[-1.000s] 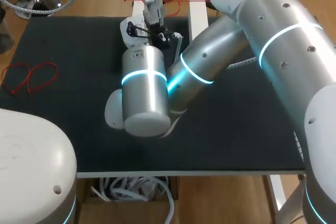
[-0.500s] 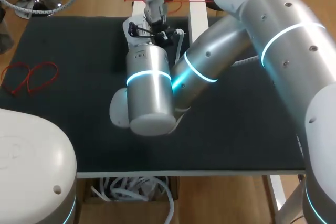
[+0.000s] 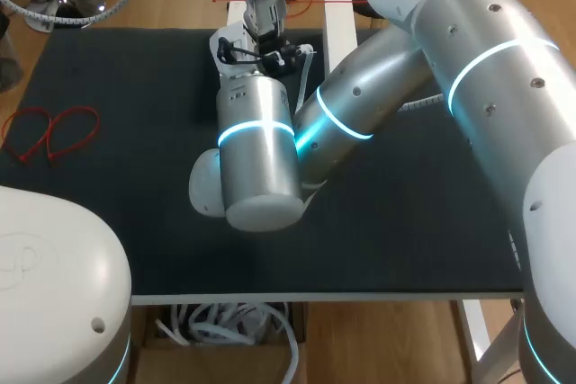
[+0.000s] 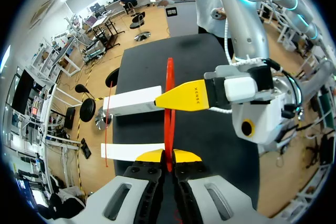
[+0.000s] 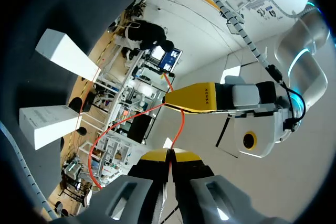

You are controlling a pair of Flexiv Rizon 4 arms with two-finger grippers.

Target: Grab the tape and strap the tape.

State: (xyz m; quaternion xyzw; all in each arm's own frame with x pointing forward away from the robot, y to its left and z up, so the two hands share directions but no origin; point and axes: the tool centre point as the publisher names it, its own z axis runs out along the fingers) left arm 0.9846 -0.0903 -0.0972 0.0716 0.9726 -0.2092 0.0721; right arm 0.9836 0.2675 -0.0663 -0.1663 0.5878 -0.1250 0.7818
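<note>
Step in hand: strapping. The grab looked done, as both pincers held the red tape [image 4: 168,129] up in the air over the far edge of the tabletop [image 3: 117,87].

- Left pincer [image 4: 167,156]: its 2 yellow tips were together and clamped on the tape, which ran straight up and away from them in the left wrist view.
- Right pincer [image 5: 170,155]: also clamped on the tape. In the right wrist view the strand rose from between its tips toward the other pincer's yellow finger and curved away in a loose arc.
- The 2 pincers sat very close together, 1 finger of the right crossing the tape just ahead of the left's tips.
- In the head view the tape showed as a thin red loop beyond the far edge, near the 2 white blocks [image 3: 337,24].
- A pair of red loops [image 3: 56,132] lay on the tabletop at its left side, well apart from the work.

Next move, as I judged it: keep both grips firm and draw the pincers apart along the line of the tape so the loop closes. A slip at either tip would let the thin strand go. I could not tell whether the free end was already threaded.

Against 1.0 s earlier: the right arm had raised its pincer a little and turned it slightly, with the loop still near the blocks. The elbow had shifted slightly with it. The red loops on the left had not moved.
</note>
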